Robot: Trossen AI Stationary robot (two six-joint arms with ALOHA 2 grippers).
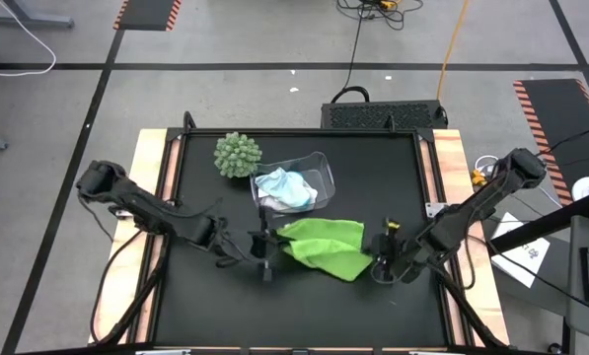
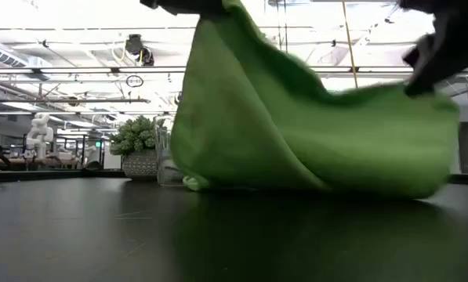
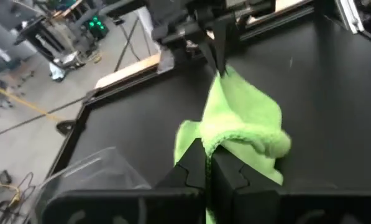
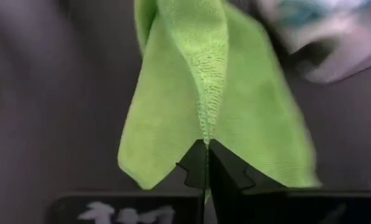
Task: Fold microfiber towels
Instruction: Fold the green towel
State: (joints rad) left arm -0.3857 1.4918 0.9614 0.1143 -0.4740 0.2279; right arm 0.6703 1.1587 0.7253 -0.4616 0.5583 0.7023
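The lime green towel [image 1: 324,248] hangs bunched between my two grippers at the table's middle, and its lower fold [image 2: 312,184] is down on the black tabletop. My left gripper [image 1: 267,240] is shut on its left end and my right gripper [image 1: 381,258] on its right end. A light blue towel [image 1: 296,193] and a white one [image 1: 272,180] lie crumpled in the clear plastic bin [image 1: 321,166] behind. My left gripper [image 3: 207,158] pinches a bunched, hemmed edge of the green towel [image 3: 225,138] between its two fingers, coming from the table's left and slanting down. The cloth sags away from it toward the other gripper. How many layers it holds, I cannot tell. My right gripper [image 4: 207,148] pinches a fold of the towel's stitched hem [image 4: 209,127] between its two fingertips, coming from the table's right and slanting down. The cloth spreads away from the fingers in two flaps, slack, with its lower part on the table.
A round green spiky ball plant [image 1: 237,155] stands at the far left beside the bin. The black tabletop [image 1: 225,306] lies bare in front of the towel, framed by wooden side rails [image 1: 452,168].
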